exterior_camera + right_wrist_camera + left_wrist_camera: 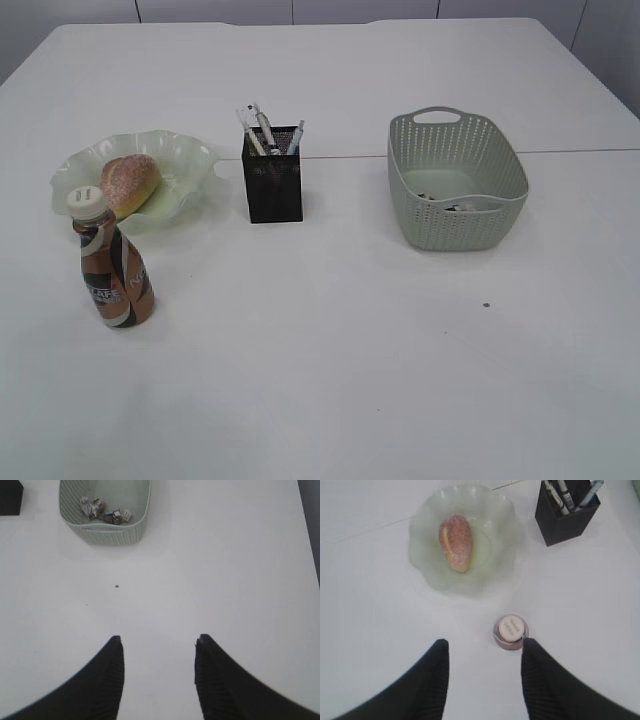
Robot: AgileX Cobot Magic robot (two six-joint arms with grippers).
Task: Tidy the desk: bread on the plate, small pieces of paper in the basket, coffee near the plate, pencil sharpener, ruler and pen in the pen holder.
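White desk (330, 370), bread (130, 183) on plate (190, 160), paper scraps (104, 511) in basket (455, 215)

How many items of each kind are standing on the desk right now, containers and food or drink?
Containers: 3 (plate, pen holder, basket)
Food: 1 (bread, lying on the plate)
Drink: 1 (coffee, upright in front of the plate)
Total: 5
The pens in the holder and the paper scraps in the basket are too bunched to count.
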